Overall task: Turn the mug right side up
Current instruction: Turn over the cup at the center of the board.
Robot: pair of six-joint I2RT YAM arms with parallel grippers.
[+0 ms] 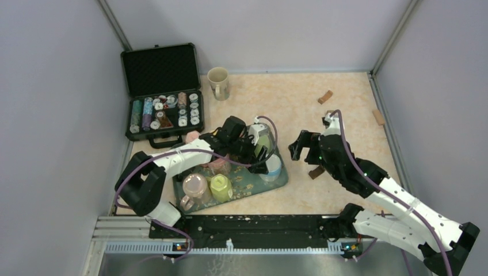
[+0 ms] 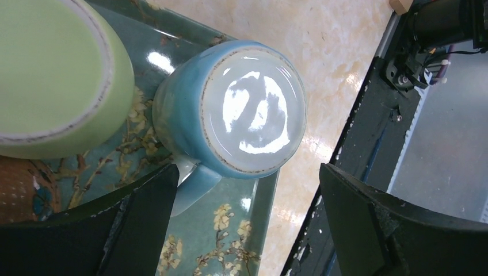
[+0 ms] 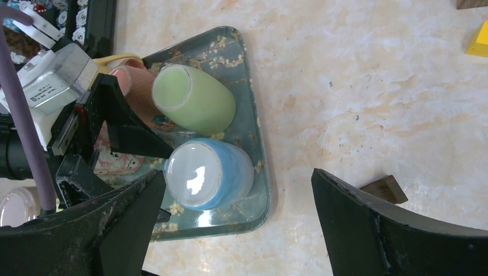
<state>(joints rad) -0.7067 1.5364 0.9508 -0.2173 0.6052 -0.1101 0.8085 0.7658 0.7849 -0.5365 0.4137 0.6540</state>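
Mug of pale blue glazed ceramic (image 2: 247, 115), upside down at the right end of a teal rectangular tray with a blossom pattern (image 2: 230, 241), glossy base up, rim down on the tray, close to the tray's edge. Curved handle (image 2: 193, 185) low on its side, just beside one black finger (image 2: 144, 224) of the left gripper (image 2: 247, 172); contact there impossible to tell. Left gripper poised at a slant just left of that mug, spread wide, one finger to each side, nothing held. Right gripper (image 3: 237, 177) likewise spread wide and holding nothing, above the beige marbled tabletop (image 3: 357, 86) just right of the tray, facing the same mug. Light green ceramic mug (image 3: 195, 98) just beside the blue one on the tray, also base up, with a salmon-pink mug (image 3: 129, 80) behind it. Yellow-green cup (image 1: 220, 187) and pale pink cup (image 1: 194, 185) on the tray's nearer part. Cream mug (image 1: 218, 82) upright at the far edge, next to an open black case of poker chips (image 1: 163, 98). Small dark wooden block (image 3: 385, 188) on the table, right of the tray.
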